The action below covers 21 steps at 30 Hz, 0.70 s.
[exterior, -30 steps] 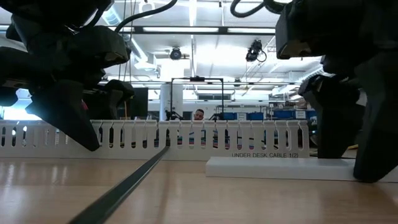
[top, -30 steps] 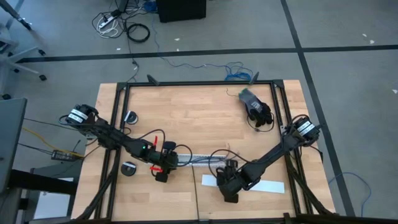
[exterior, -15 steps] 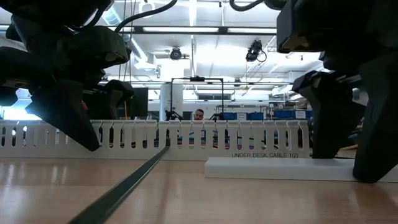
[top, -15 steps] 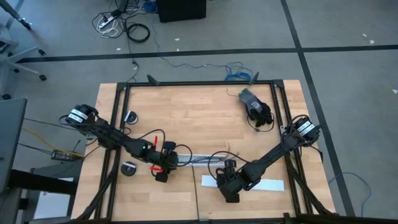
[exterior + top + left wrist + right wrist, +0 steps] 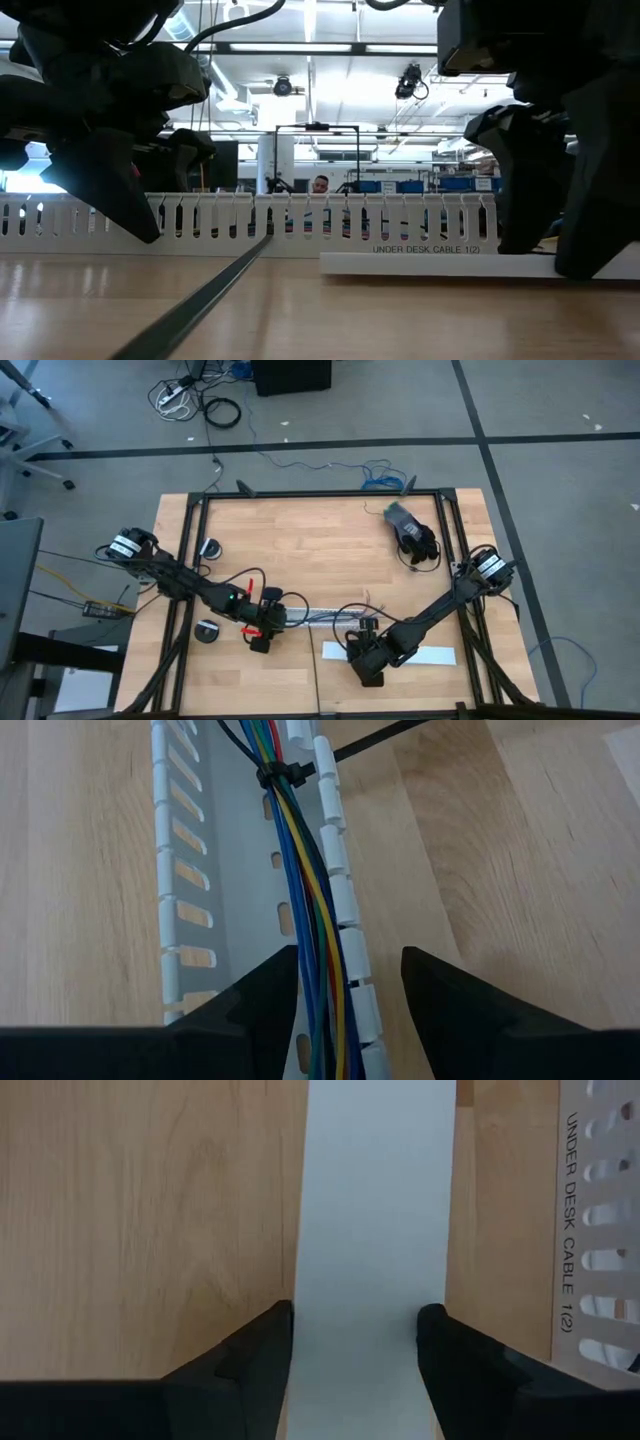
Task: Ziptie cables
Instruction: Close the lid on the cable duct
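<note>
Left fingers [image 5: 260,995]: part-way apart, one inside the white slotted channel [image 5: 180,870] and one outside it; whether they press the wall between them I cannot tell.
Left gripper [image 5: 262,628]: low over the left end of the channel, near the middle of the bench [image 5: 320,545].
Cables [image 5: 305,910]: a bundle of blue, green, yellow and red wires lying along the inside of the channel, passing between the left fingers.
Ziptie [image 5: 290,770]: black, looped round the cables just beyond the left fingers, its free tail sticking out sideways across the channel wall onto the wood.
Right fingers [image 5: 260,1350]: set about as wide as the flat white strip [image 5: 375,1230] and standing at its two long edges; a firm grip cannot be told.
Right gripper [image 5: 365,658]: low at the left end of the white strip, on the near side of the channel.
Channel label: "UNDER DESK CABLE 1(2)" printed on the side wall beside the strip.
Black object [image 5: 412,532]: a grey and black work glove with a cord by it at the far right of the bench, well apart from both arms.
Round parts [image 5: 206,630]: two small discs by the left frame rail.
</note>
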{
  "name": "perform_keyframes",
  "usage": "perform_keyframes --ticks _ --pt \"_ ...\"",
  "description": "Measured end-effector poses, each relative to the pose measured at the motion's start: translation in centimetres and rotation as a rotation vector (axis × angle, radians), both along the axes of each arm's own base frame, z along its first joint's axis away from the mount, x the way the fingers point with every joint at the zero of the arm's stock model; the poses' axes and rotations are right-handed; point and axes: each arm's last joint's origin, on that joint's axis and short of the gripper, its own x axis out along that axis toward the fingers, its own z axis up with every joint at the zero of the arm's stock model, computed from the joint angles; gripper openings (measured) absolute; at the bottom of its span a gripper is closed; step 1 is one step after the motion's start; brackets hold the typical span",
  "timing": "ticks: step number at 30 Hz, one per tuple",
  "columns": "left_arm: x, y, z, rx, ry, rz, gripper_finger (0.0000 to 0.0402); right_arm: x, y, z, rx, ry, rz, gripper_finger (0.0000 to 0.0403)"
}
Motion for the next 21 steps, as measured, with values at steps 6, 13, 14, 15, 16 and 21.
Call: perform_keyframes --ticks 6,13,14,15,16,21 --pt "0.00 0.00 0.00 0.000 0.000 0.001 0.0174 0.01 -0.11 -0.03 -0.029 -0.013 -0.003 0.0203" --pt "0.00 0.00 0.00 -0.001 0.000 0.001 0.0174 0.00 -0.19 -0.05 -0.066 -0.020 0.029 0.0234" --pt "0.00 0.00 0.00 -0.001 0.000 0.001 0.0174 -0.01 -0.20 -0.05 -0.069 -0.020 0.035 0.0239" --pt "0.00 0.00 0.00 -0.001 0.000 0.001 0.0174 0.00 -0.22 -0.06 -0.070 -0.019 0.036 0.0244" --pt "0.00 0.00 0.00 -0.001 0.000 0.001 0.0174 0.00 -0.24 -0.07 -0.071 -0.019 0.036 0.0248" --pt "0.00 -0.01 0.00 -0.001 0.000 0.001 0.0174 0.11 -0.42 -0.08 -0.072 -0.018 0.033 0.0263"
